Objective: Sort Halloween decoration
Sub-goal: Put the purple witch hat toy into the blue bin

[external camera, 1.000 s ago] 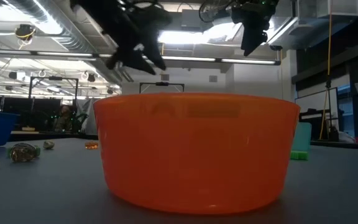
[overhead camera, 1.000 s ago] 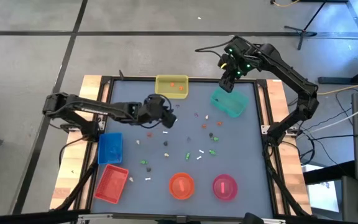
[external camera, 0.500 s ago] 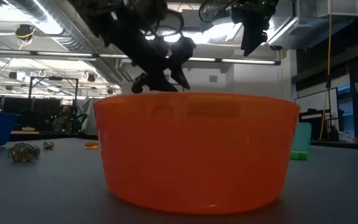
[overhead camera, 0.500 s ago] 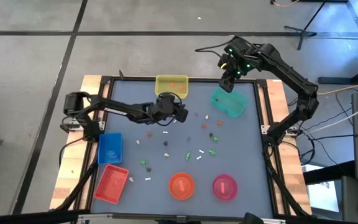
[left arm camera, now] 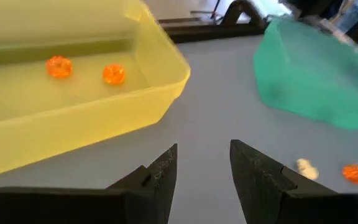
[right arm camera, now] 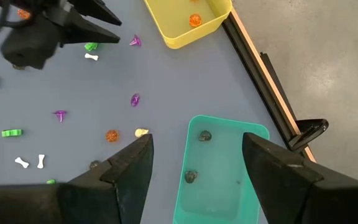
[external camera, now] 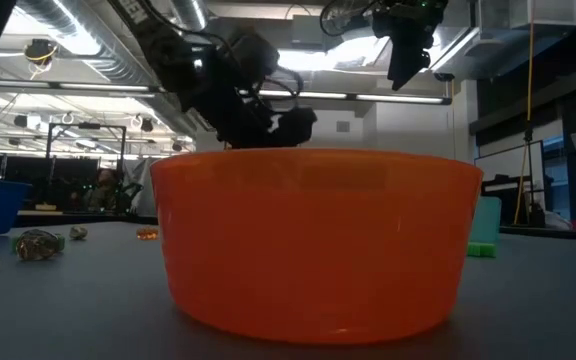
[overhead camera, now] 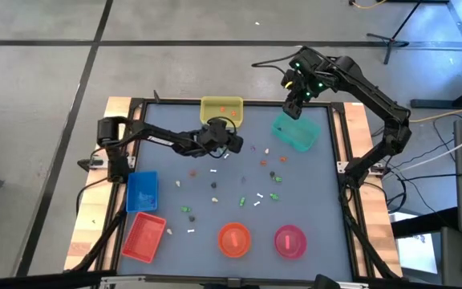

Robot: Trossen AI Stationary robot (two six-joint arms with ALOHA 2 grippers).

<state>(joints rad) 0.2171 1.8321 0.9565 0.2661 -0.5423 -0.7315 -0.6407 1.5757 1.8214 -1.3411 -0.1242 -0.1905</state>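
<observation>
Many tiny trinkets lie scattered on the grey table (overhead camera: 319,217), mostly around its middle (overhead camera: 259,197). Two orange ones (left arm camera: 114,74) sit in the yellow tray (overhead camera: 221,111), and two dark grey ones (right arm camera: 204,135) in the teal tray (overhead camera: 295,132). My left gripper (overhead camera: 237,145) (left arm camera: 204,152) hovers open just off the yellow tray's near right corner, with only bare table between its fingers. A beige trinket (left arm camera: 303,165) and an orange trinket (left arm camera: 353,173) lie beyond it. My right gripper (overhead camera: 293,108) (right arm camera: 196,140) waits open above the teal tray.
A blue tray (overhead camera: 142,191) and a red tray (overhead camera: 143,236) sit by the left edge. An orange bowl (overhead camera: 234,239) and a pink bowl (overhead camera: 289,241) stand at the near edge. The orange bowl (external camera: 313,240) blocks most of the low view. Wooden rails frame the table.
My left arm has stretched out, carrying its gripper toward the table's right and downward, from left of the yellow tray's near side to its near right corner. My right arm kept still.
</observation>
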